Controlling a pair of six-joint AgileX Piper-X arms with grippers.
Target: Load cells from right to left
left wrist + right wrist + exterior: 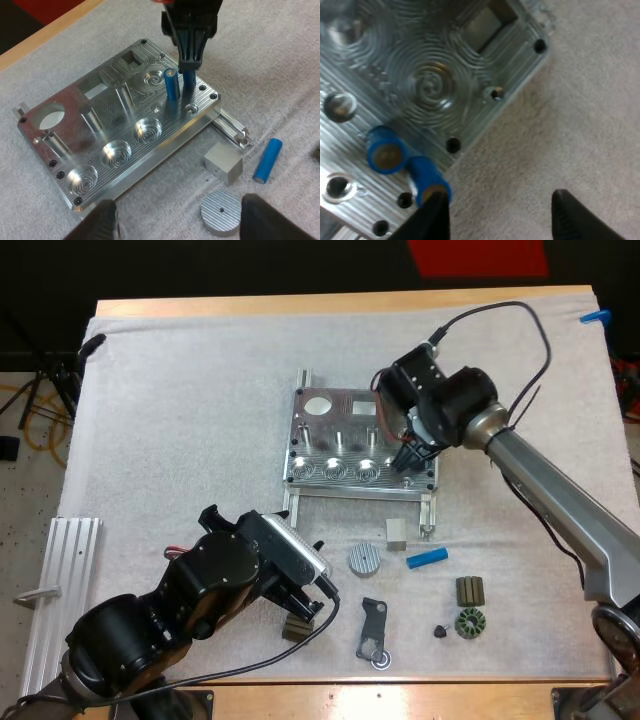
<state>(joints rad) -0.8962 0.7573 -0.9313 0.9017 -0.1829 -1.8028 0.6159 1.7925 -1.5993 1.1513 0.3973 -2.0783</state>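
Machined aluminium fixture plate (pixel 325 445) sits mid-mat, all three large front pockets empty. Right gripper (pixel 497 212) over plate's right end, released, fingers apart. Left gripper (pixel 180 220) released, near plate's front. Upright blue cylindrical cell (pixel 172 86) stands at plate's right end. Second blue cylinder (pixel 426 177) leans beside it at right fingertip, seating unclear. Third blue cell (pixel 267 160) lies on mat. Three pockets (pixel 115 152) empty; loading looks barely begun.
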